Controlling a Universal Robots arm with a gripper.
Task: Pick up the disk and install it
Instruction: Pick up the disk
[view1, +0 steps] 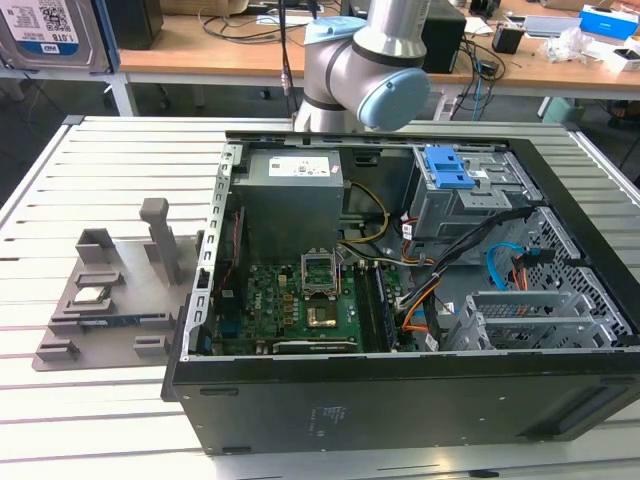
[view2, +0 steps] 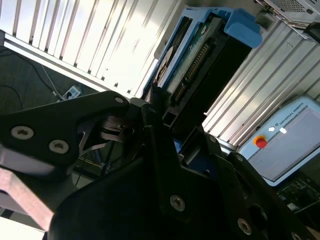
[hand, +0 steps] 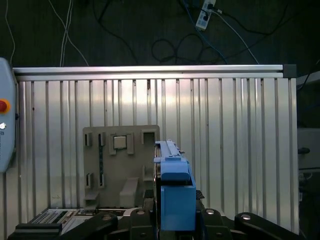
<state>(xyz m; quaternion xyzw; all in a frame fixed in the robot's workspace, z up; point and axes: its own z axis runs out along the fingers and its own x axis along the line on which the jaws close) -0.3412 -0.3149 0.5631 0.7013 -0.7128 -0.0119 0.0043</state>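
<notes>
The disk (view1: 50, 30) shows at the top of the exterior view's left, a silver drive with a white-and-blue label and a blue frame along its edge, raised well above the slatted table (view1: 60, 400). In both wrist views the disk (view2: 192, 60) (hand: 172, 172) stands on edge in its blue carrier. My gripper (view2: 159, 107) (hand: 175, 216) is shut on the disk, its black fingers pressed against the two flat sides. Far below it lie the table slats and the grey fixture.
The open computer case (view1: 400, 400) lies on the table, with a grey drive cage and its blue latch (view1: 447, 168) at the back. A grey fixture (view1: 110, 290) (hand: 120, 165) holding a small processor chip (view1: 92, 295) sits beside the case. A teach pendant (view2: 285, 140) rests near the table edge.
</notes>
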